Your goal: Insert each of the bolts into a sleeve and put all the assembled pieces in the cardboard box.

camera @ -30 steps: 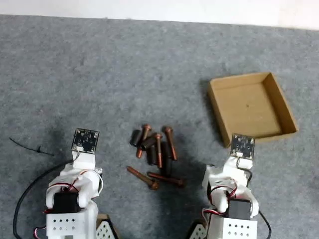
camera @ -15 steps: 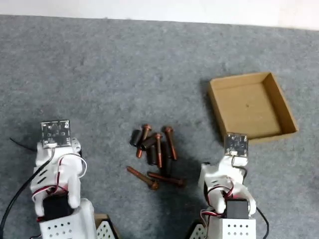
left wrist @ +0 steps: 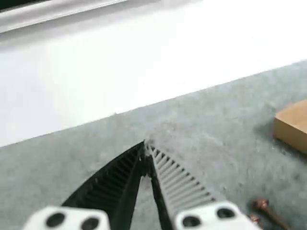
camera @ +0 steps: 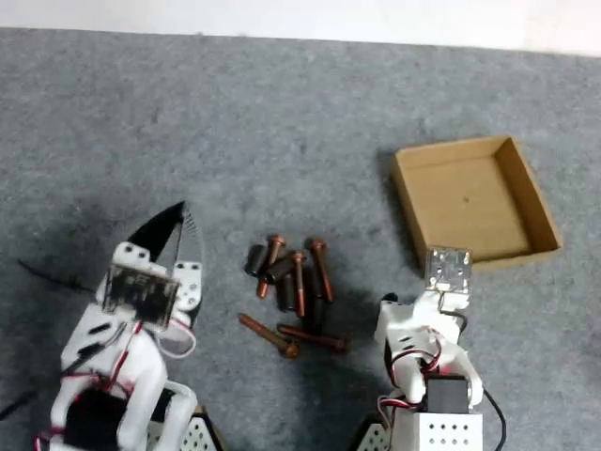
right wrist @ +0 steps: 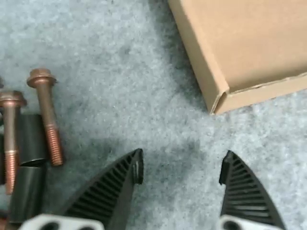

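Observation:
Several copper bolts (camera: 299, 282) and black sleeves (camera: 254, 260) lie in a loose pile at the middle of the grey mat. The empty cardboard box (camera: 474, 202) sits at the right. My left gripper (camera: 183, 209) is raised left of the pile, shut on nothing and pointing away from the arm bases; its tips (left wrist: 145, 146) meet above the mat. My right gripper (right wrist: 182, 167) stands open over bare mat between the pile and the box (right wrist: 249, 48). A bolt (right wrist: 45, 115) and a sleeve (right wrist: 31, 139) lie just to one side of it.
A thin black cable tie (camera: 56, 277) lies on the mat at the far left. Two bolts (camera: 268, 335) lie apart from the pile, nearer the arm bases. A white surface borders the mat's far edge (left wrist: 144, 72).
The left arm has lifted and swung toward the middle, so its shut gripper now points out over the mat. The right arm shifted only slightly.

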